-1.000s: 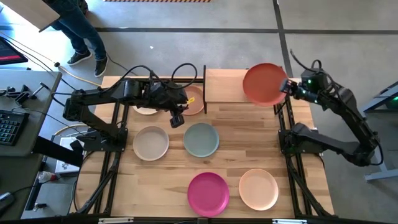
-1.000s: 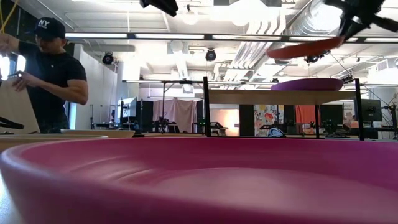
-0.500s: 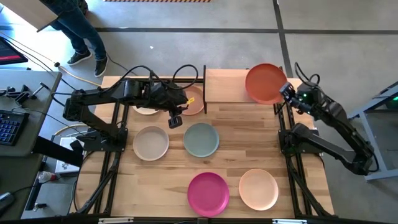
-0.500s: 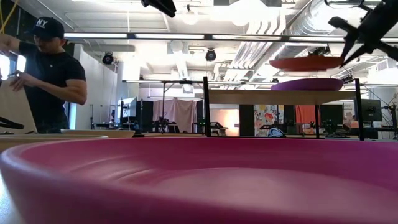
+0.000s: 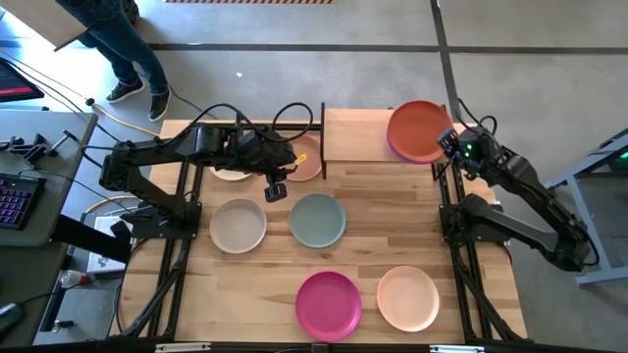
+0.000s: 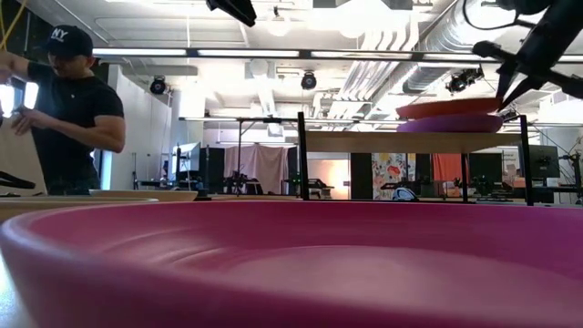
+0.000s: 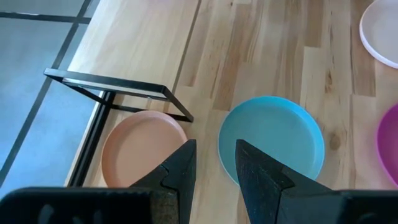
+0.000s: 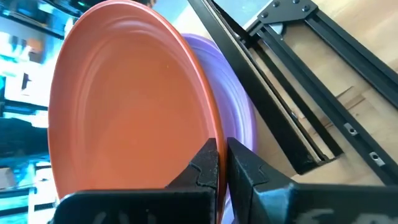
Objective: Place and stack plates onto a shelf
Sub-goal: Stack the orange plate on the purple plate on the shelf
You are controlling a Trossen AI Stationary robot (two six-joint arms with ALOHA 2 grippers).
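Your right gripper (image 5: 449, 143), jaws closed on the rim, lowered the rust-orange plate (image 5: 417, 129) onto the purple plate (image 6: 451, 124) upper right on the shelf (image 5: 355, 134); second plate stacked, left gripper (image 7: 212, 167) idled slightly open, empty.

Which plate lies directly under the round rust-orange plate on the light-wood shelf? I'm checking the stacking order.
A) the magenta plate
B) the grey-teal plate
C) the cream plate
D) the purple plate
D: the round rust-orange plate rests on the purple plate on the light-wood shelf, beside the right gripper.
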